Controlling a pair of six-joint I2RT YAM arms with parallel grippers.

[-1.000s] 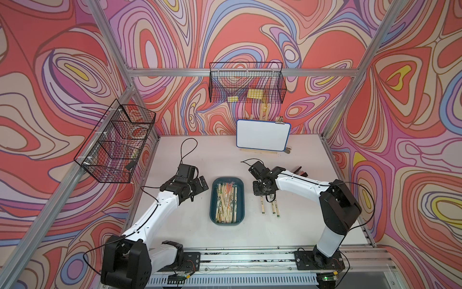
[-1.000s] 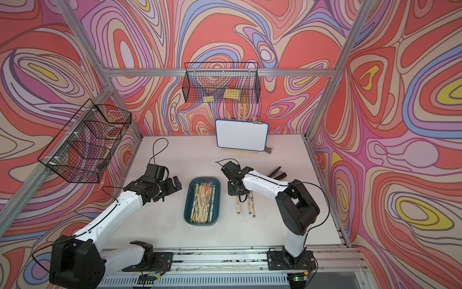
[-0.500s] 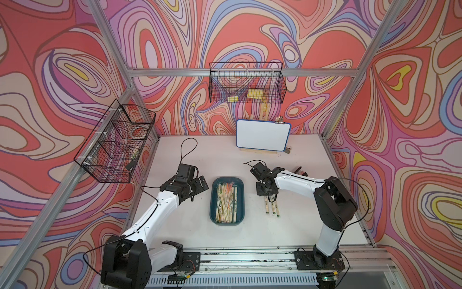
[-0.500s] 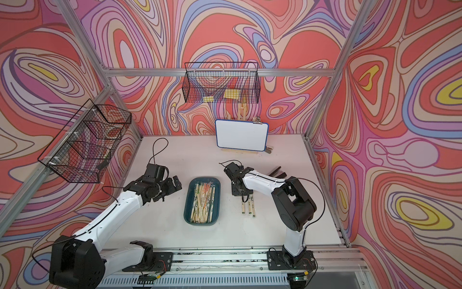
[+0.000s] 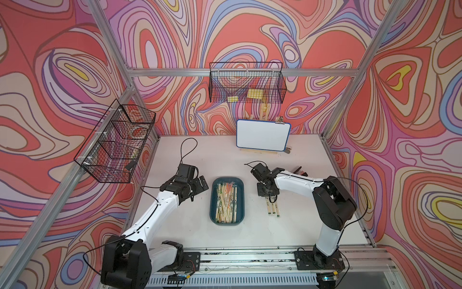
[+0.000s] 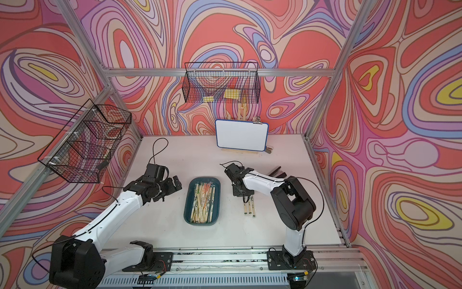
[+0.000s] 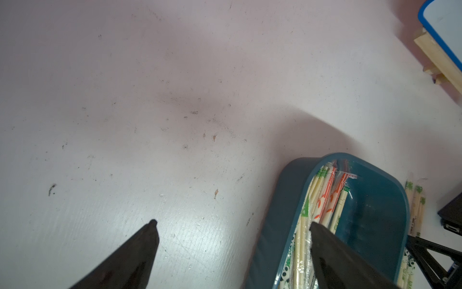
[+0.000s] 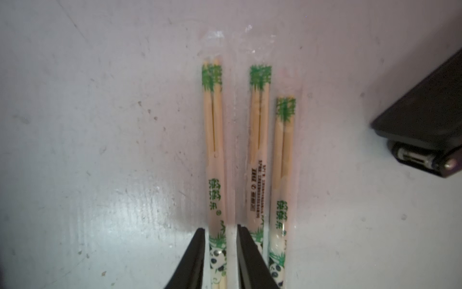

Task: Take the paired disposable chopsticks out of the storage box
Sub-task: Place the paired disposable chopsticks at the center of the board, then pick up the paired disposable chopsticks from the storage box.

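Right jaws sit slightly parted around a chopstick pair [image 8: 216,162] lying on the worktop [image 8: 100,150], right of the box [image 5: 240,200]. Left jaws wide open, empty.

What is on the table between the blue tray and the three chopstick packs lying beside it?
Nothing. Both top views show only bare white tabletop between the storage box and the three packs.
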